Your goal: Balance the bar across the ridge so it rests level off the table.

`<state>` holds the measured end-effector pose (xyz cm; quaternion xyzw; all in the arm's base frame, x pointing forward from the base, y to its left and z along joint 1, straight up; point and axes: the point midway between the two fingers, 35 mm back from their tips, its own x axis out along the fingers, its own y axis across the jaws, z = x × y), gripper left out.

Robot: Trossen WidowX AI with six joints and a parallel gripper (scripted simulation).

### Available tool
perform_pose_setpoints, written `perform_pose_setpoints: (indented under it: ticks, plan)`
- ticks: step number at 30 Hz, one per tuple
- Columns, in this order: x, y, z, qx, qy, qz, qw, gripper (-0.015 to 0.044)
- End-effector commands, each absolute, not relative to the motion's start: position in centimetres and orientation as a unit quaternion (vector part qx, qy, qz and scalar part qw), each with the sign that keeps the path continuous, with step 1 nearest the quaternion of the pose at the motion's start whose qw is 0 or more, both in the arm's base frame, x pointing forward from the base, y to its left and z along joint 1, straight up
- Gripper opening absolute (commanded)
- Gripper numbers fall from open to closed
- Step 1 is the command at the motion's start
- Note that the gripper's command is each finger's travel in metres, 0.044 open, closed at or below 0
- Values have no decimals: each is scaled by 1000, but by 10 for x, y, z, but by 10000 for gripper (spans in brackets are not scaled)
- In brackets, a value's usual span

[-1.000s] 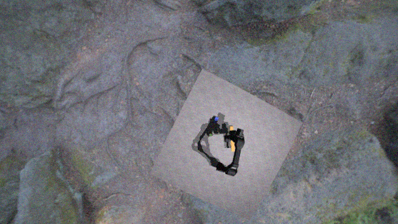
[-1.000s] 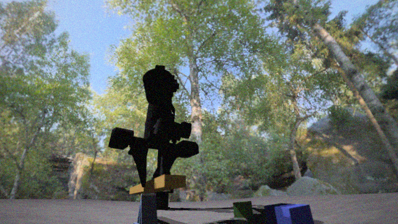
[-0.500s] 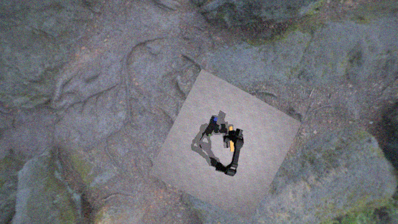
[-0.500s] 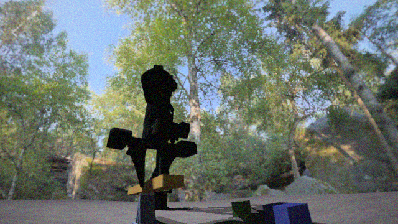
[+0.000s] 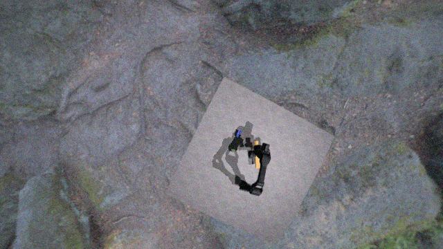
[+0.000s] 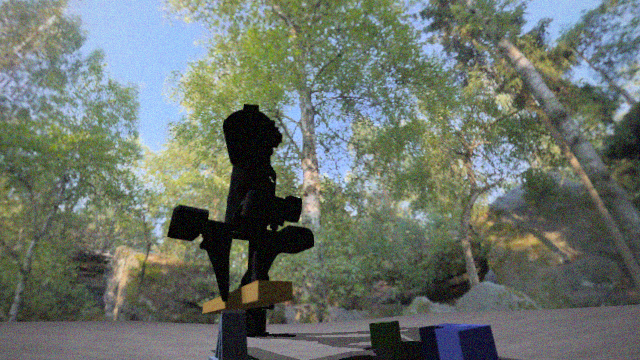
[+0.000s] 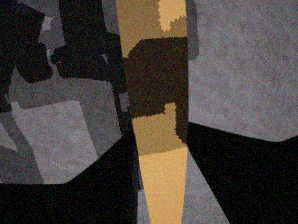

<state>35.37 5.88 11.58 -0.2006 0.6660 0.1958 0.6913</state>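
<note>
The yellow-orange bar (image 5: 257,163) (image 6: 270,294) (image 7: 162,185) is held above the table, crossing between the fingers of my gripper (image 6: 238,295) (image 7: 160,132). The gripper is shut on the bar, with one dark finger on each side. The blue-grey ridge (image 6: 234,335) stands directly under the bar in the exterior view. The bar's underside is at or very near the ridge top; whether they touch is unclear. The bar looks about level, but the low view makes a small tilt hard to judge. A dark shadow covers its middle in the wrist view.
A blue block (image 5: 239,133) (image 6: 477,342) and a dark green block (image 5: 233,150) (image 6: 385,336) lie off to one side of the ridge, with a dark piece between them in the exterior view. The arm's shadow falls across the square table (image 5: 297,138).
</note>
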Motion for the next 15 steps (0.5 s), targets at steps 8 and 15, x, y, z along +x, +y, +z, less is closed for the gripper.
perform_pose_setpoints:
  ticks: [8,15]
  plan:
    - [354,59,115,-199,666,196,691,0]
    - [354,59,114,-199,666,196,691,0]
